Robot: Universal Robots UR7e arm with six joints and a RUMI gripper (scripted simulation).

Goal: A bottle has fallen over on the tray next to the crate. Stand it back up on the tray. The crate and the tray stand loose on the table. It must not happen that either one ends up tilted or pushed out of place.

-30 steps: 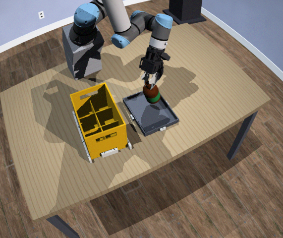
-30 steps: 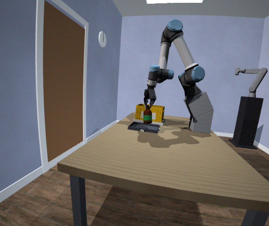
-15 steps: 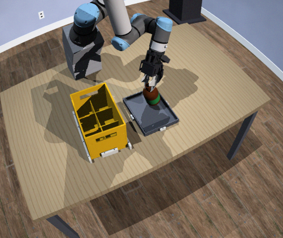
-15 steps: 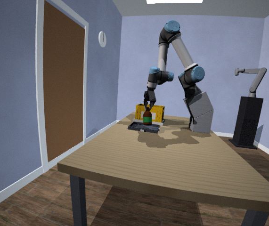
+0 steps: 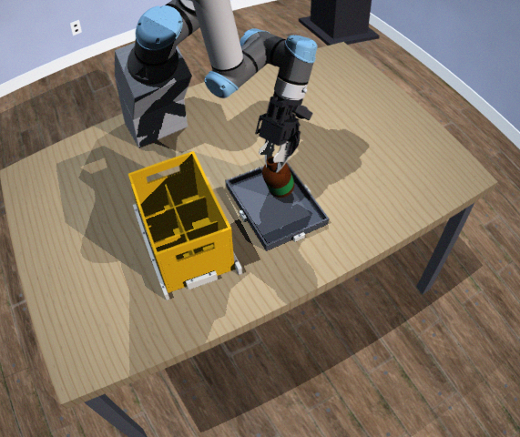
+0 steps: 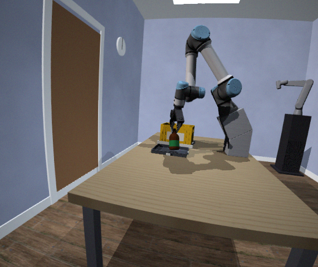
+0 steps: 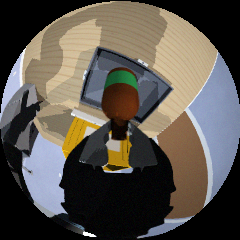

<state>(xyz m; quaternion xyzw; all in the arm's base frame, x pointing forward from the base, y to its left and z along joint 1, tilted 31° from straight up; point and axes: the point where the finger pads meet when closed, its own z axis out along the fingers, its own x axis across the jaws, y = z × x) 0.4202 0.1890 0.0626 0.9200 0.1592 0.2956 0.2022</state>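
Observation:
A brown bottle [image 5: 279, 179] [image 6: 174, 141] [image 7: 120, 100] with a green label stands upright at the far end of the dark grey tray [image 5: 292, 220] [image 6: 159, 149] [image 7: 95, 70]. Its base is at or just above the tray floor; I cannot tell if it touches. My gripper [image 5: 275, 155] [image 6: 175, 126] [image 7: 119, 121] points down from above and is shut on the bottle's neck. The wrist view looks straight down the bottle onto the tray.
A yellow crate [image 5: 182, 220] [image 6: 187, 132] [image 7: 75, 140] with dividers stands left of the tray, close beside it. The robot's grey base [image 5: 151, 103] [image 6: 236, 132] stands at the table's back. A black pedestal [image 6: 292, 143] with a small arm stands off the table.

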